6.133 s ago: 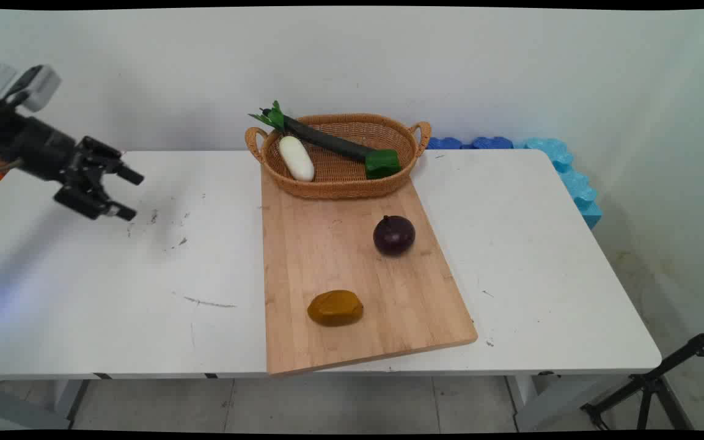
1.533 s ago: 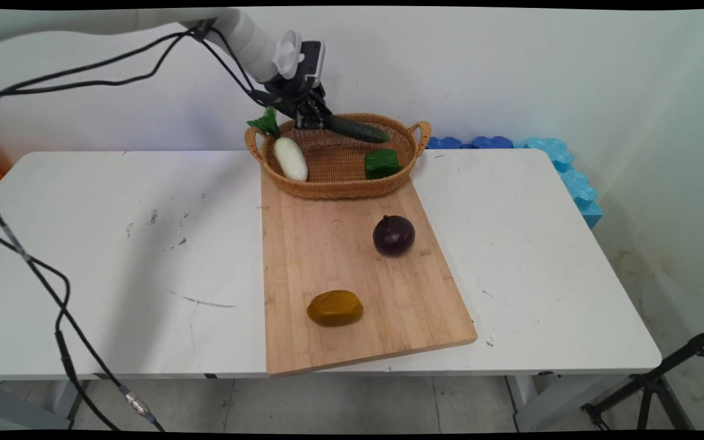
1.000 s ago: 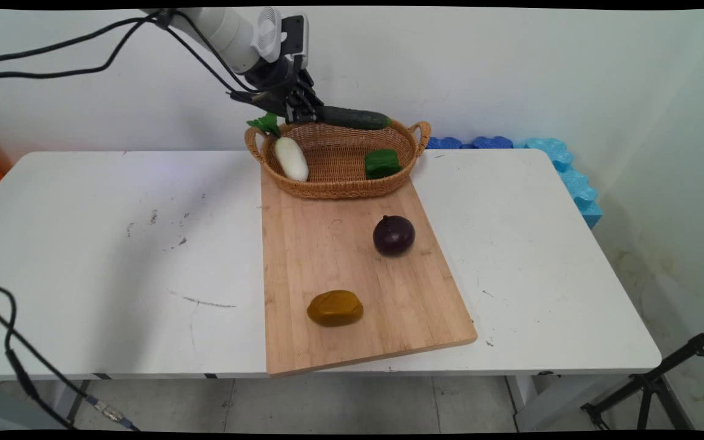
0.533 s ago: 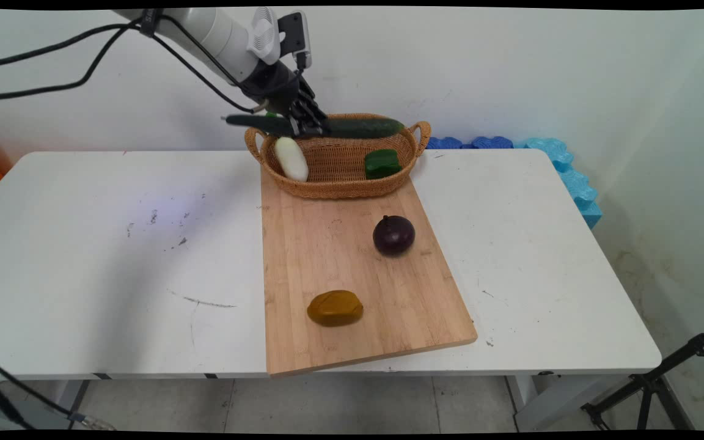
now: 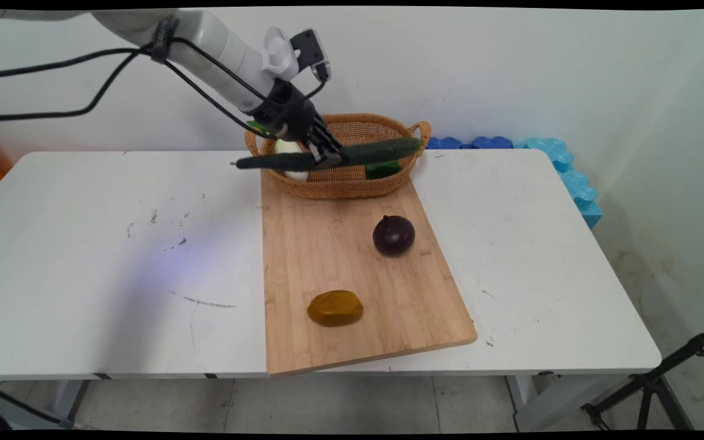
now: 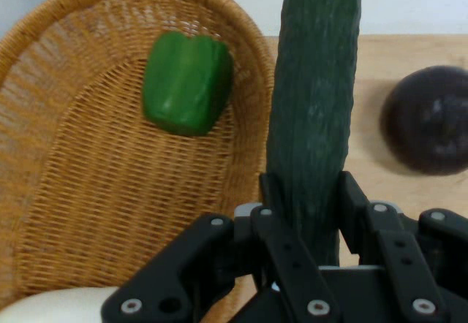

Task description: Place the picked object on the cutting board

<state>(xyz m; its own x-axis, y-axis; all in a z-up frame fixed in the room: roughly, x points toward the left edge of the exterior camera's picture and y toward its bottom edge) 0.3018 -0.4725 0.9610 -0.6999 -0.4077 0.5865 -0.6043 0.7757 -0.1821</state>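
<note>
We see the black gripper in the upper middle of the main view, clamped around a long dark green cucumber, which it carries in the air in front of the woven basket. The cucumber has a slender cylindrical shape with a faintly bumpy, matte skin. Its long axis runs nearly level across the frame, from left to right, with the right end slightly higher and reaching toward the basket's right handle, and the thinner left end pointing out over the white table.

In the hand view we find the jaws closed narrowly on the cucumber, one finger pressed on each side, and the cucumber running straight up out of the frame.

The basket is an oval of tan wicker with a tight, ribbed weave and looped handles. Inside it lie a glossy, blocky green pepper and a smooth white vegetable, partly hidden behind the cucumber in the main view.

The basket's near edge sits on a pale wooden cutting board, rectangular with fine straight grain. On the board rest a round, dark purple onion with a shiny skin, right of centre, and a dull brownish-yellow, lumpy potato lower down, well apart from it
</note>
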